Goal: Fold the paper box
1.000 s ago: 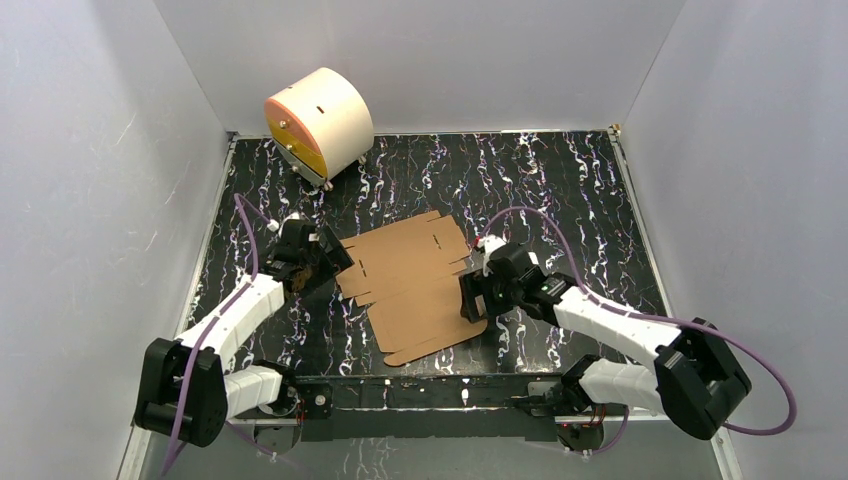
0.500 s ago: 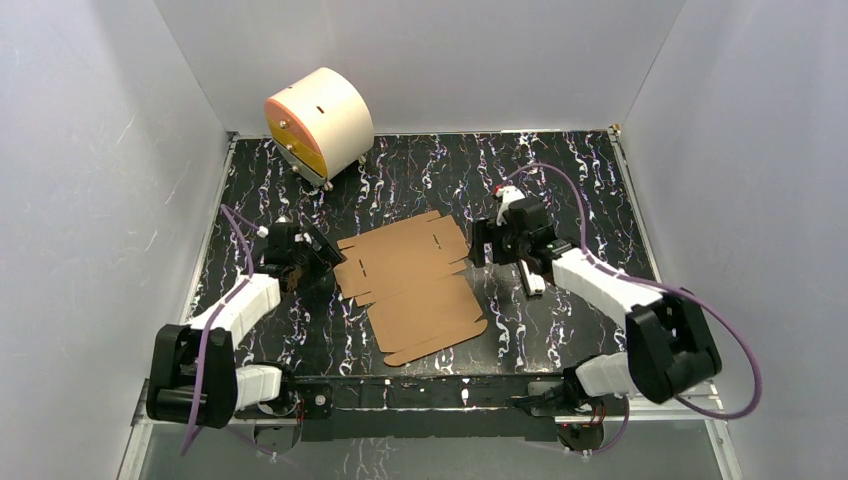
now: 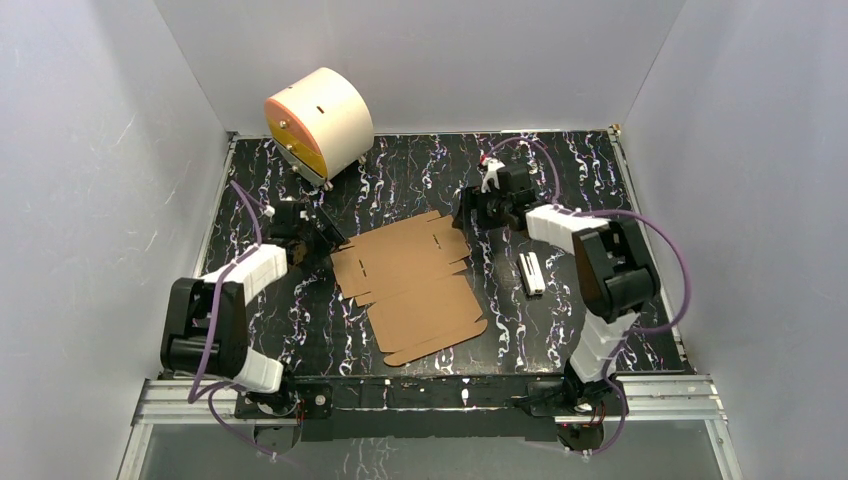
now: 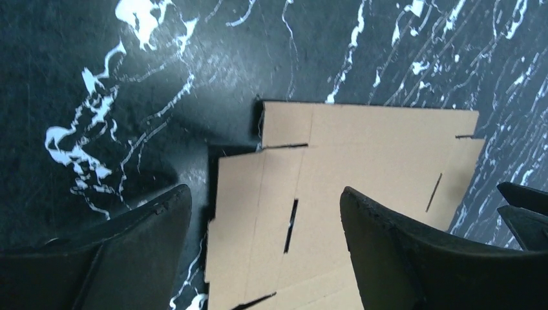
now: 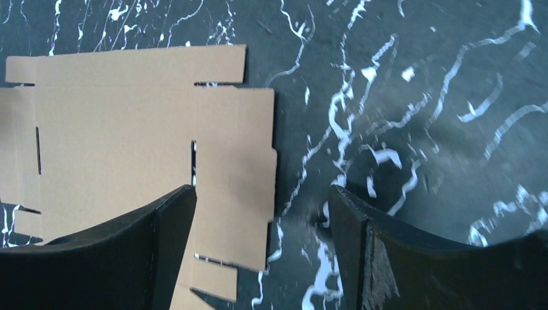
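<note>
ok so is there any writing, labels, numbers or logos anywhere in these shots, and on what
No text can be read in any view.
paper box: plain brown cardboard, only slots and creases, no print.
cream cylinder: no lettering visible on its body or its orange face.
white-and-black bar: too small to tell whether it carries any marking.

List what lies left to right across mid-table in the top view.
Left gripper → paper box → white-and-black bar. The right gripper overlaps box and bar sideways, so it is omitted.
</note>
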Available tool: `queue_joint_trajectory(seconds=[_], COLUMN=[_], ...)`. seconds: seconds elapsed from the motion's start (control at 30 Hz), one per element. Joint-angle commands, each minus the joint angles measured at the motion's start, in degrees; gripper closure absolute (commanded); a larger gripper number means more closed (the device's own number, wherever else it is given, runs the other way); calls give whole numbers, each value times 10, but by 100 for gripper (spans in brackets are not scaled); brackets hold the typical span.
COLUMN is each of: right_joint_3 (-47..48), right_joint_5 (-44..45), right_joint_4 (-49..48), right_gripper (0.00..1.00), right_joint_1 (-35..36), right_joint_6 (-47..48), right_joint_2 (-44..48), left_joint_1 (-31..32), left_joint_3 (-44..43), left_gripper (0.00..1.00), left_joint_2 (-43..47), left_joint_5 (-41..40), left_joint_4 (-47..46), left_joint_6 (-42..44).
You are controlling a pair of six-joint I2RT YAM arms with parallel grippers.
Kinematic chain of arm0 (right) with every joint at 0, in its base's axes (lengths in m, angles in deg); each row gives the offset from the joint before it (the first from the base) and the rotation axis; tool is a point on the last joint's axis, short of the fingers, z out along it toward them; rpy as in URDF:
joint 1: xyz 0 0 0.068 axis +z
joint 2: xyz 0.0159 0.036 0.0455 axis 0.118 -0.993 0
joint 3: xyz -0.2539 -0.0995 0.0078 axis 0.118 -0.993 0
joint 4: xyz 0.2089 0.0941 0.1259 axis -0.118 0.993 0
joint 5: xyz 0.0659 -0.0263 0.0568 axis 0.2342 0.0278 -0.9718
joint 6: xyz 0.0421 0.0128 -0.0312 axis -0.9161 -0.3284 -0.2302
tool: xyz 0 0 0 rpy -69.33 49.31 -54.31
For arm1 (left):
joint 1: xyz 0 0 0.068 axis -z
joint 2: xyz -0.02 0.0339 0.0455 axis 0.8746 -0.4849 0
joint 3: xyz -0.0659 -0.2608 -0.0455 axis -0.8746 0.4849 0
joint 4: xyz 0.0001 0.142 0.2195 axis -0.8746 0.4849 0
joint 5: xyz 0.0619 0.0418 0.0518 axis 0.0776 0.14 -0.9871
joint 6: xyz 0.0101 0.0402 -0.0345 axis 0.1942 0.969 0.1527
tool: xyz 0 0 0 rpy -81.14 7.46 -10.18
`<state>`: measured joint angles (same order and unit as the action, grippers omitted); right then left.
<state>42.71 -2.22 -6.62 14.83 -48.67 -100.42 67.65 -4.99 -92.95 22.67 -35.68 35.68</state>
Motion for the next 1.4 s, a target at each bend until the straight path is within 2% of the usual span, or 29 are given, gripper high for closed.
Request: queue_joint_trajectory(seconds=[0.0,0.17,0.27,0.63,0.87,0.97,1.07,1.37], right_joint_3=[62,87,81,-68,-99,-107,-116,-94], right_joint_5=[-64,-97,-128,-115,-112,-54,-35,-43], right_joint_4=[-25,-26,-19,-40,-40,-39,-62,-119], right_gripper=[19,23,31,37,37,37,35,33], right_joint_1=[2,2,1,2,4,6,11,76], right_joint_6=[3,2,5,-13,-17,-22,-31,-51], right_joint_2=[-62,-117,-125,-3,40,60,85,56], left_joint_1=[-12,-15,-15,-15,-15,-15,-15,-15], left_joint_3=[-33,-61,-78,-99,-113,-125,-122,-138], left_gripper=[18,19,19,19,20,21,23,35], left_joint_2=[-36,-76,-93,-122,-123,-116,-96,-127], left_joint_5=[17,36,47,86,79,57,24,89], left_joint_4=[-3,1,8,16,13,30,28,-5], left_joint_6=[17,31,41,63,67,78,92,84])
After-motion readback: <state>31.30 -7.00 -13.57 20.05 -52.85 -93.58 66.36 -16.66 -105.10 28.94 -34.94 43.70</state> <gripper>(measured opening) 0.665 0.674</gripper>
